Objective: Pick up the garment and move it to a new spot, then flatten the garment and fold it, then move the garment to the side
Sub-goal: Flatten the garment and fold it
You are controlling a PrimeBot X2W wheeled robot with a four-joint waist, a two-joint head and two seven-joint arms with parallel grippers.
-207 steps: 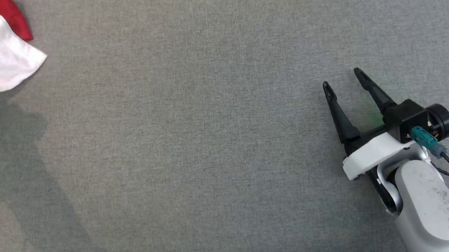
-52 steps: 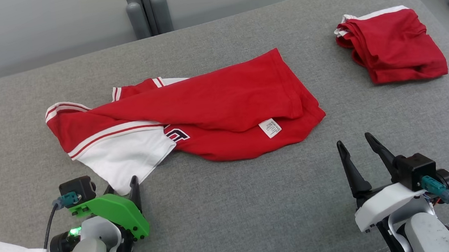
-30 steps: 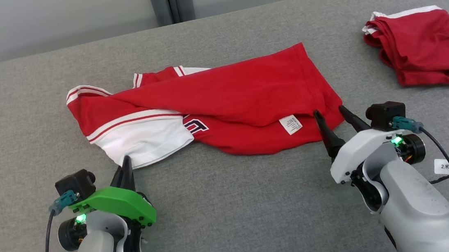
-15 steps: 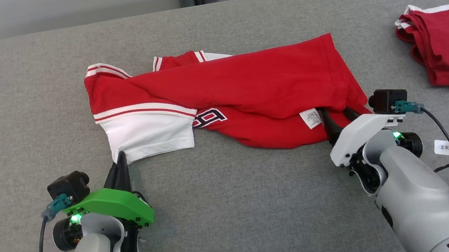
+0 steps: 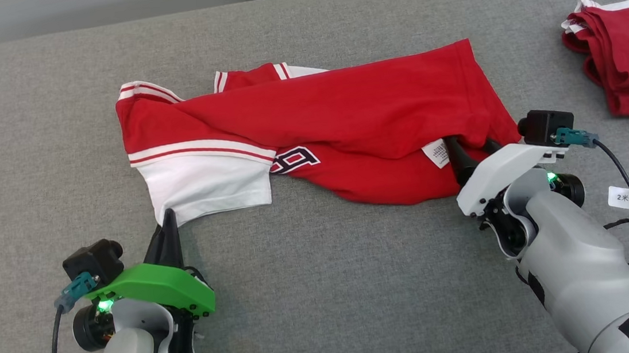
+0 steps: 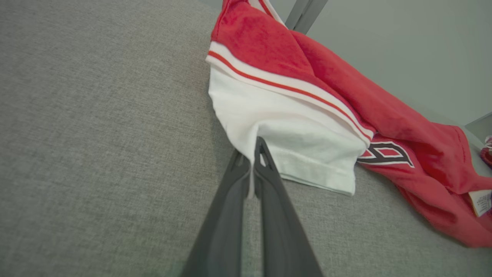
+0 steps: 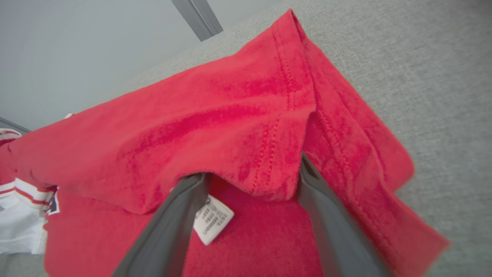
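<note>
My left pincer [image 5: 167, 218] is pressed together, pinching the near corner of the white sleeve [image 5: 205, 184] of the garment [image 5: 343, 110]. My right pincer [image 5: 471, 155] is spread wide, fingers [image 7: 169, 227] pushed under a red fold beside the white label [image 5: 438, 153]. The garment lies crumpled on the grey cushion [image 5: 325, 291], stretched between both pincers. Farther right of my right pincer sits a folded red cloth [image 5: 627, 65].

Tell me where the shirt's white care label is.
Head view: the care label lies on the red shirt near its right end, just left of the right gripper, at the edge of the folded-over layer.
</note>
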